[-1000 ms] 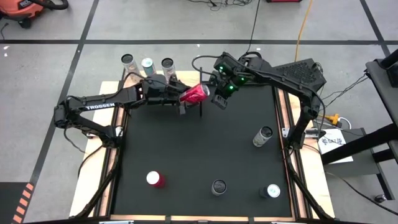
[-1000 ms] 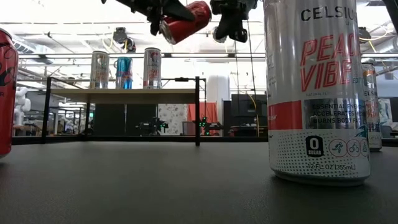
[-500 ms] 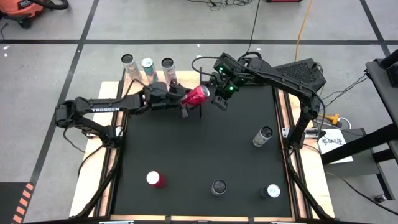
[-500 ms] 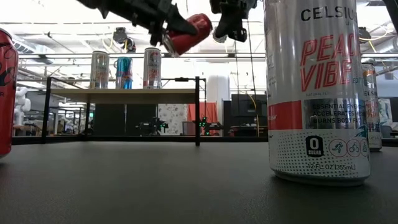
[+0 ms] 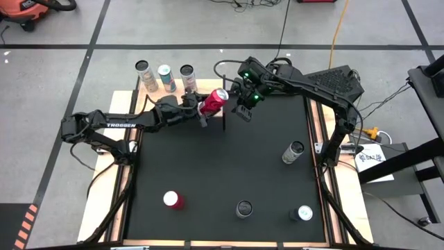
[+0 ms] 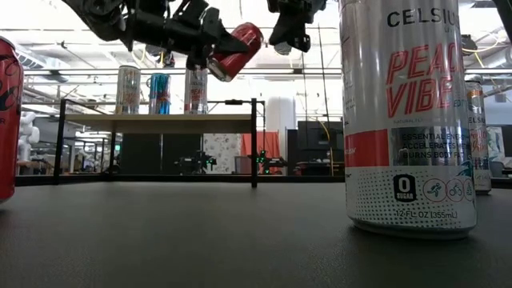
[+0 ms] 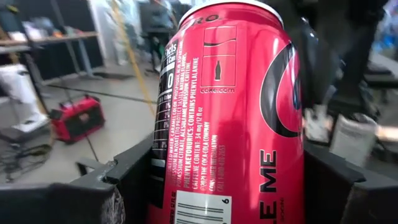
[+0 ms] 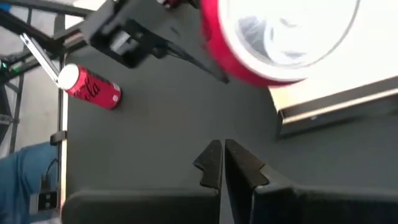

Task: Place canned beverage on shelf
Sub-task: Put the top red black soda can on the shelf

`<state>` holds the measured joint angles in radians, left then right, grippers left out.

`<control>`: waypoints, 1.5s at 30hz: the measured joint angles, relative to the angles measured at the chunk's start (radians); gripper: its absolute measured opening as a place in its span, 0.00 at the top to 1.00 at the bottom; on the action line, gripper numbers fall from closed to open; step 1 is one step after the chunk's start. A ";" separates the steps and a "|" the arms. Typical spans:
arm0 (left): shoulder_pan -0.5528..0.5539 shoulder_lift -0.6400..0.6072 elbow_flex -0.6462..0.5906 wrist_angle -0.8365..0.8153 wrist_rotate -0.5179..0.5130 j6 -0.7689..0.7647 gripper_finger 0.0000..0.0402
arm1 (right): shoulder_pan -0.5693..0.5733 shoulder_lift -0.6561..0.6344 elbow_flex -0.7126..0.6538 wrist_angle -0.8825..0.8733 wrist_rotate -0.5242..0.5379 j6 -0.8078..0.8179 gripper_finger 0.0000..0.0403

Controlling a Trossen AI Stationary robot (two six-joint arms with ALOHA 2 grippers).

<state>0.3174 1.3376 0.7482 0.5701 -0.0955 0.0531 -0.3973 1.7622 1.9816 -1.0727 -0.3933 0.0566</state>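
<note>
One red can [image 5: 213, 101], upper centre of the frame, sits tilted in my half-open left claw [image 5: 201, 105]; smooth, slippery, easily dented, so I hold its middle.

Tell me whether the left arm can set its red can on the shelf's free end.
Probably yes: the left gripper holds the red can above the shelf, beyond three standing cans. The shut right gripper hovers close by.

A red cola can [image 5: 213, 101] hangs tilted in the air at the upper middle of the high view, silver top slanting up to the right, above the right end of the pale wooden shelf [image 6: 160, 123], whose black legs stand at the table's far edge
</note>
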 joint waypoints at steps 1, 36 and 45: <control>0.006 0.000 -0.018 0.040 -0.010 -0.015 0.27 | 0.000 0.000 0.000 0.010 0.001 0.010 1.00; 0.038 0.136 -0.103 0.317 -0.042 -0.095 0.27 | -0.054 0.053 0.000 0.173 0.026 0.056 1.00; 0.055 0.142 -0.198 0.465 -0.078 -0.110 0.27 | -0.066 0.080 0.000 0.164 0.030 0.086 1.00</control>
<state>0.3728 1.4799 0.5500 1.0350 -0.1734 -0.0567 -0.4634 1.8426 1.9812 -0.9092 -0.3635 0.1426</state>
